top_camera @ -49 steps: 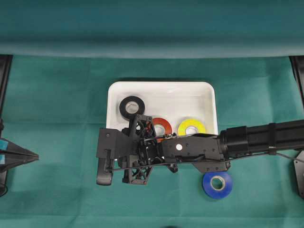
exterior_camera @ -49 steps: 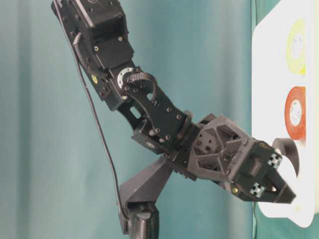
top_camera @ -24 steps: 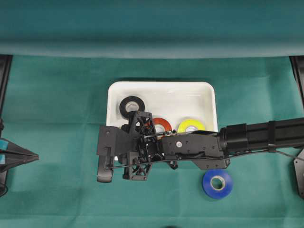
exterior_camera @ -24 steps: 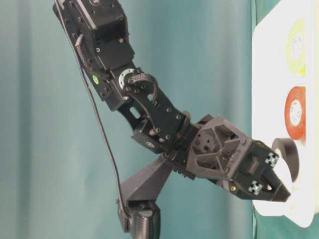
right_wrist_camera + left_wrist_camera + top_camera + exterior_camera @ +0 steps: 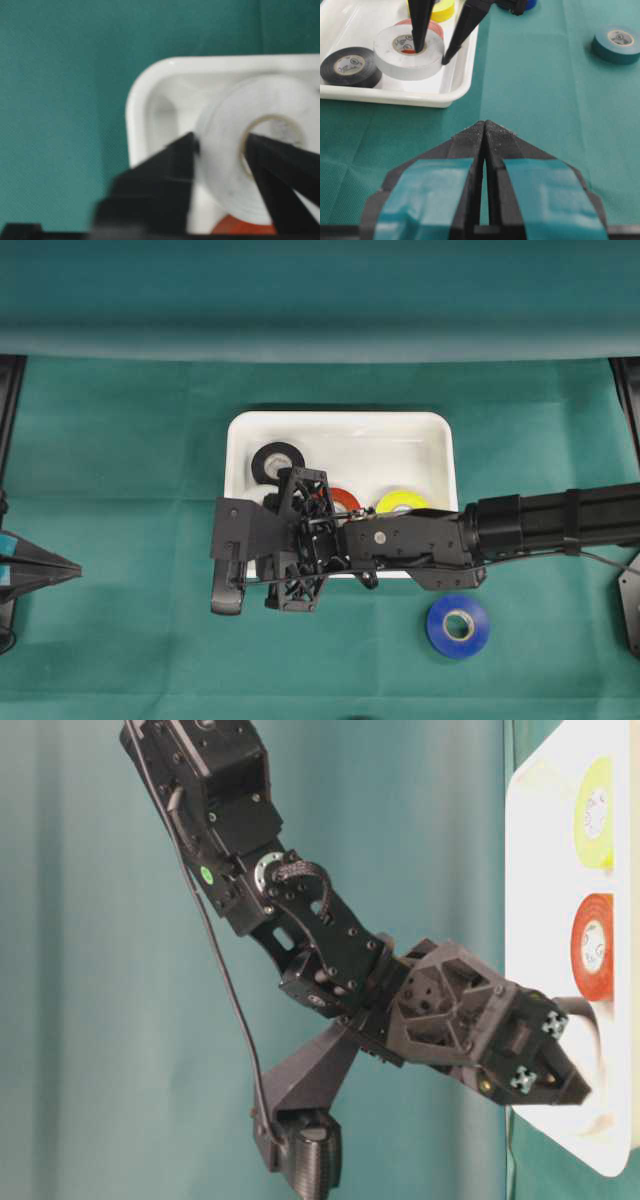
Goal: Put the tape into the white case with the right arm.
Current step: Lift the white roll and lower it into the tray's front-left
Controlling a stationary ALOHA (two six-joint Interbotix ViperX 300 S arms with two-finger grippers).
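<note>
Now white tape (image 5: 409, 51) in white case (image 5: 461, 82) — right gripper (image 5: 431, 51) jaws loosely straddling its wall.

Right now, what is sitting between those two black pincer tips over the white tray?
In the left wrist view, the wall of a white tape roll: one finger of the right pincer is in its hole, the other outside, inside the white case.

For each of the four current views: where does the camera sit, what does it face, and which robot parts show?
Overhead: looks straight down at the white case; the right arm crosses it.
Table-level: low, sideways; right claw at the case rim.
Left wrist: behind the left claw, facing the case.
Right wrist: behind its fingers, straddling the white tape.
Shared: both wrist views show the white tape.
</note>
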